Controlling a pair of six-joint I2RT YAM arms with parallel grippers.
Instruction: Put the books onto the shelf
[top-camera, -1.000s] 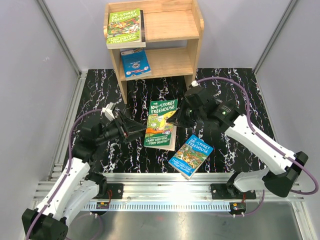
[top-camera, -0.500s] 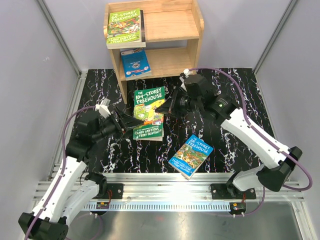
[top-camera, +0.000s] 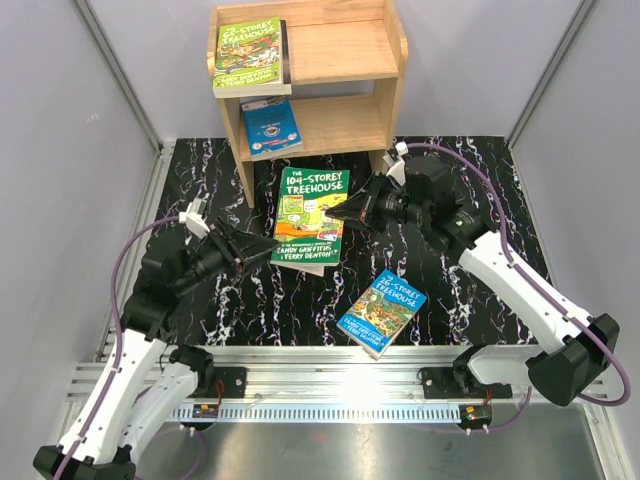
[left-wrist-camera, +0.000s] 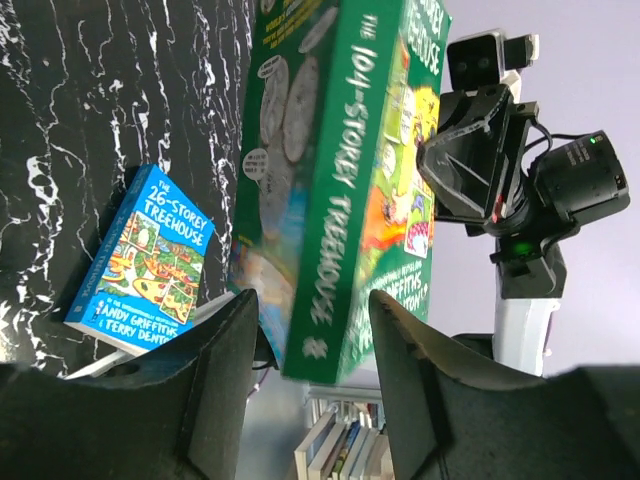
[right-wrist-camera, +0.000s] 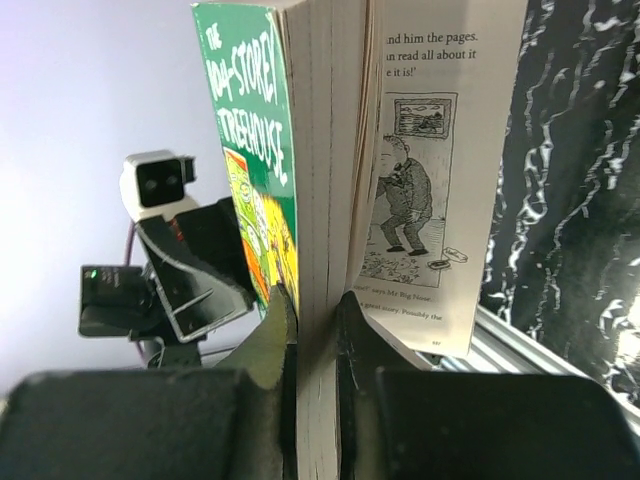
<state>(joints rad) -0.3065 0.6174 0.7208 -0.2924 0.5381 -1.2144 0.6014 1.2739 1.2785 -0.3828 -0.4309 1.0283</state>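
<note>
Green "104-Storey Treehouse" (top-camera: 312, 215) is clamped at its page edge by the right gripper (right-wrist-camera: 313, 300); the left gripper (left-wrist-camera: 312, 297) has its jaws apart either side of the spine, no contact visible; the book hangs just near of the shelf (top-camera: 390, 60). Shelved already: a green Treehouse book (top-camera: 247, 52) over a dark book (top-camera: 285, 55), and the blue book (top-camera: 270, 126) below; I judge two are left, this one and the 26-Storey Treehouse (top-camera: 382, 312) on the near mat (top-camera: 200, 180).

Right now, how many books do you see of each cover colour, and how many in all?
Green: 2 (top-tier book; 104-Storey book)
Blue: 2 (circle book; 26-Storey book)
Dark: 1 (dark book, mostly hidden under the top-tier book)
Total: 5
</note>
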